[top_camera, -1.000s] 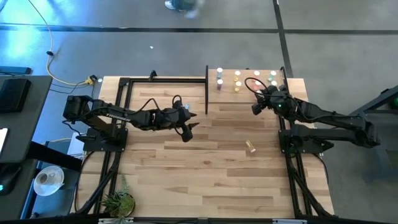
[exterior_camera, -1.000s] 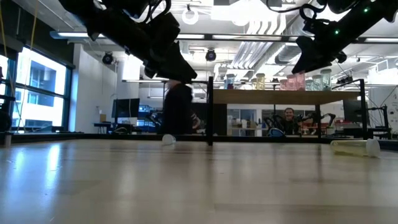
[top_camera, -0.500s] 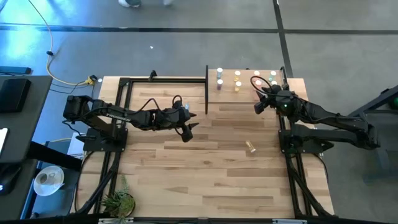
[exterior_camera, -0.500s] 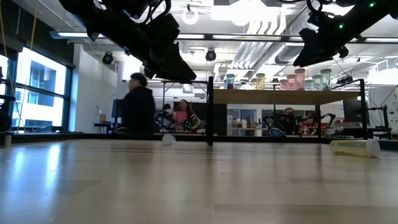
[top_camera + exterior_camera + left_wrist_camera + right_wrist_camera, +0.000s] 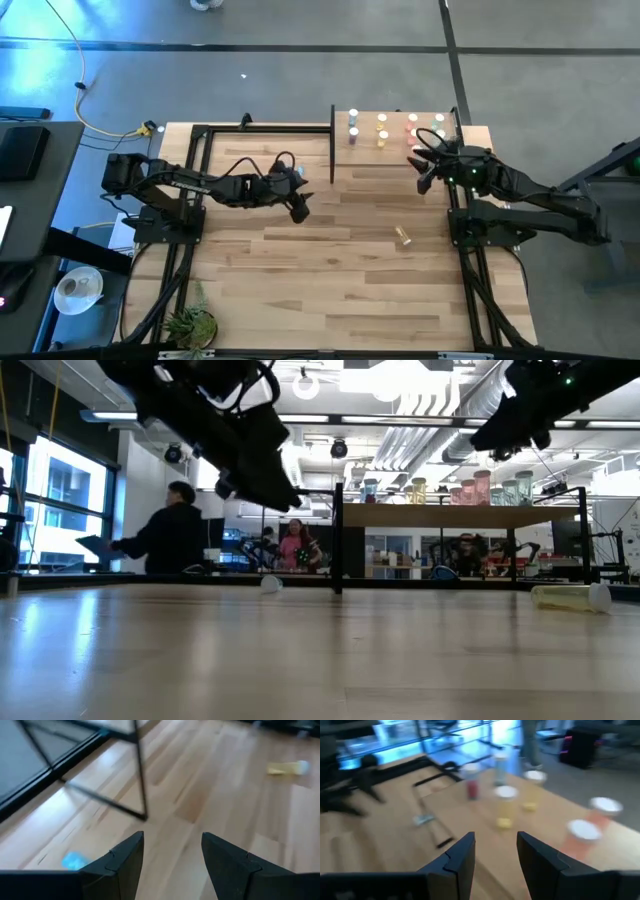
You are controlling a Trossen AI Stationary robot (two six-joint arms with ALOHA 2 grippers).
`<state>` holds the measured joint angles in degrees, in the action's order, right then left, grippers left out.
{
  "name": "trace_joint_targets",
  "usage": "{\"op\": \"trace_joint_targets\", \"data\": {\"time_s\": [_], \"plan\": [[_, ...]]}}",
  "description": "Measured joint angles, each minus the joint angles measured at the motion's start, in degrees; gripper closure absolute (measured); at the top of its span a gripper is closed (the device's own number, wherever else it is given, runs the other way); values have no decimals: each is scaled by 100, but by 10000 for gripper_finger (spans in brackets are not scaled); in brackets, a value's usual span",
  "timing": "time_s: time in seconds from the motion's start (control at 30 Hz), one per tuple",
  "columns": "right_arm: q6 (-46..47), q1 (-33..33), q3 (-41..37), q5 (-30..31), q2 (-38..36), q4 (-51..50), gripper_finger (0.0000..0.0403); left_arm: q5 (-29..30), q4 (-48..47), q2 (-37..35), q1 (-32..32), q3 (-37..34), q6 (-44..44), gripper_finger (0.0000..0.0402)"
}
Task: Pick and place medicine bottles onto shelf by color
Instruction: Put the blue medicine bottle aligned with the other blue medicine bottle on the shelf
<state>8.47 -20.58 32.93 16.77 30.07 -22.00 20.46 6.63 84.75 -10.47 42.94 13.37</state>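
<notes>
From above, upright bottles (image 5: 382,130) are seen on the shelf (image 5: 395,150), one yellow bottle (image 5: 403,236) lying well off it; the right gripper (image 5: 424,172) could topple them. In both wrist views, jaws are seen open and empty, the left gripper (image 5: 172,865) near the shelf's post

My left gripper (image 5: 262,480) hangs above the table (image 5: 320,650), clear of the shelf (image 5: 455,516), which carries upright bottles (image 5: 478,488). One yellow bottle (image 5: 570,597) lies on its side on the table at right.

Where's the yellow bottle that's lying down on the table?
The yellow bottle lies on its side on the tabletop's right half in the high view, nearer than the shelf, well in from the right arm's base.
</notes>
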Motion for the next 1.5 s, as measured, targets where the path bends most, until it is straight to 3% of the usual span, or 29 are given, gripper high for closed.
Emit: {"op": "trace_joint_targets", "data": {"time_s": [0.27,0.43,0.6,0.73,1.0,1.27,1.5], "plan": [[-487,0,0,-1146,-18,236,265,-295,-740,2,-699,131,211,213],[-507,0,0,-1298,-20,253,265,-952,-1755,2,-1097,776,-466,213],[-480,0,0,-1321,-20,247,265,-780,-3236,2,-1277,1593,-1375,213],[-446,0,0,-1379,-20,245,265,-716,-3803,0,-1332,1923,-2487,213],[-444,0,0,-1380,-22,254,265,-760,-3750,0,-1330,1971,-4971,213],[-445,-1,0,-1281,-18,302,265,-9,-2740,10,-1460,1971,-7048,213],[-446,-2,0,-1281,-15,286,265,-132,-2478,246,-1744,1970,-8299,213]]}}
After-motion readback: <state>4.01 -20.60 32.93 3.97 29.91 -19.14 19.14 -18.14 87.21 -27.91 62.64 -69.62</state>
